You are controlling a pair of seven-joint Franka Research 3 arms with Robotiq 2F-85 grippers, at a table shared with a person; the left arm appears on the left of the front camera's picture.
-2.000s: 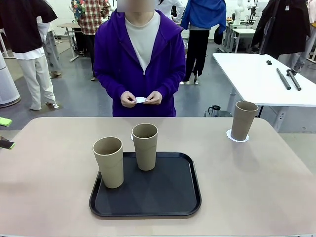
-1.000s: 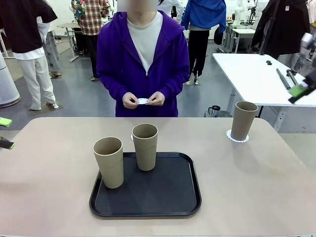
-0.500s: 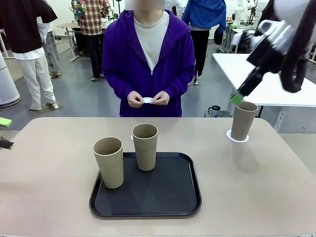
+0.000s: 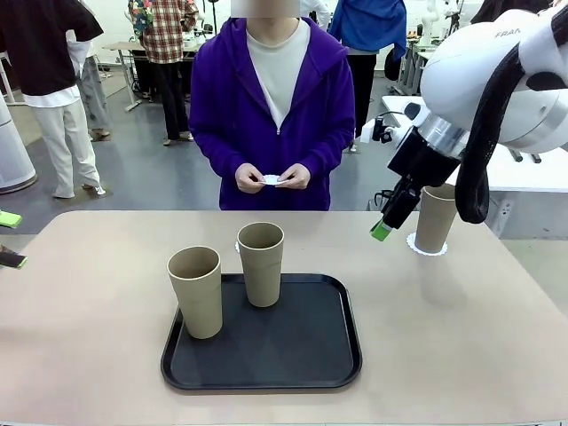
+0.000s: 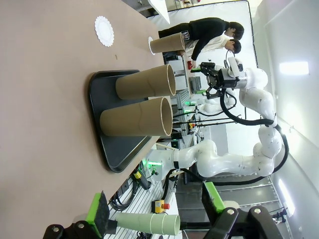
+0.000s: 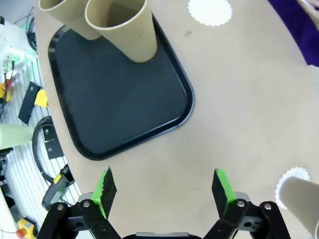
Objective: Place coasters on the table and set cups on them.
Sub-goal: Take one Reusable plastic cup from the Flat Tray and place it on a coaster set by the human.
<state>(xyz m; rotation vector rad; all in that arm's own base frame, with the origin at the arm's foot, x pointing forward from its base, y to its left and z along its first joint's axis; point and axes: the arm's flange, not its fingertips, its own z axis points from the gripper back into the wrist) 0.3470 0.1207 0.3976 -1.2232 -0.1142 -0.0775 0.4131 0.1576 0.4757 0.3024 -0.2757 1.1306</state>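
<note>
While the right tool [image 6: 164, 191] hangs over the counter [image 4: 461, 337] with its fingers spread wide and nothing between them, the right cup [image 4: 437, 217] stands just beside it, on the side away from the tray [image 4: 266, 368].

Front view: one green pad of that tool sits low, near the coaster [image 4: 414, 241] under the right cup. Contact with cup or coaster cannot be told. The second finger is hidden behind the first.

Right wrist view: right cup and its coaster are cut off at the lower right corner. The tool is above bare counter between them and the tray.

Front cup [image 4: 195, 293] and back cup [image 4: 261, 264] stand upright on the tray, well apart from the right tool. Bare coaster [image 6: 210, 11] lies on the counter just beyond the tray's far edge; in front view the back cup hides nearly all of it.

Person [image 4: 275, 98] at the far side holds a third coaster [image 4: 271, 180] between both hands [image 4: 250, 179]. It is small and its edge is hard to make out.

Left tool [image 5: 157, 209] is spread and empty at the counter's left end, well apart from all cups. Front view cuts it off at the left edge.
</note>
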